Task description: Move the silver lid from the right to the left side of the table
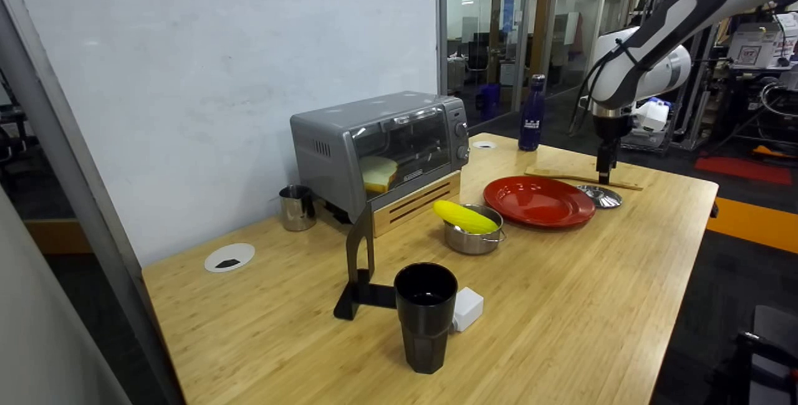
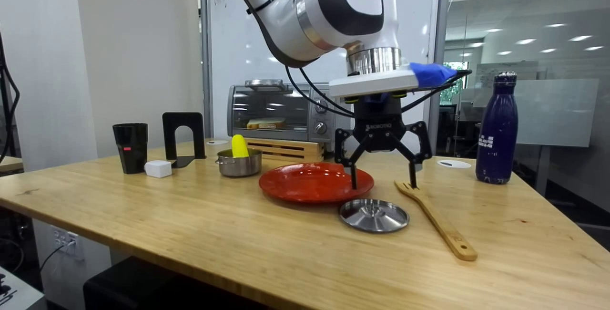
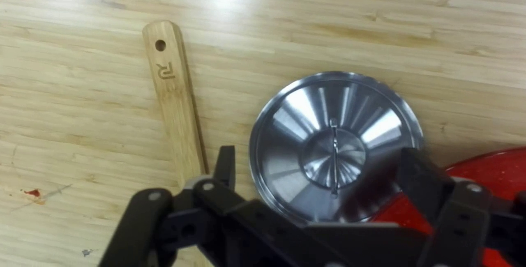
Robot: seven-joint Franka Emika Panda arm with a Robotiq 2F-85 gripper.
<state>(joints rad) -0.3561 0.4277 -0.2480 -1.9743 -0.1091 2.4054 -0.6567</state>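
Note:
The silver lid (image 2: 374, 216) lies on the wooden table (image 2: 200, 226), handle up, close beside the red plate. It also shows in an exterior view (image 1: 601, 197) and in the wrist view (image 3: 283, 152), with a thin wire handle across its middle. I cannot tell whether lid and plate touch. My gripper (image 2: 383, 187) is open and empty, pointing down above the table just behind the lid. In the wrist view the gripper's fingers (image 3: 319, 151) stand wide apart, one left of the lid, the other over its right edge. The gripper (image 1: 603, 179) is seen edge-on in an exterior view.
A wooden fork (image 2: 443, 226) lies beside the lid, its tines near one finger. The red plate (image 2: 305, 183) is on the lid's other side. A small metal pot (image 2: 240, 164), toaster oven (image 2: 286, 109), black cup (image 2: 131, 148), black bookend (image 2: 183, 131), white block (image 2: 158, 169) and blue bottle (image 2: 498, 133) stand around.

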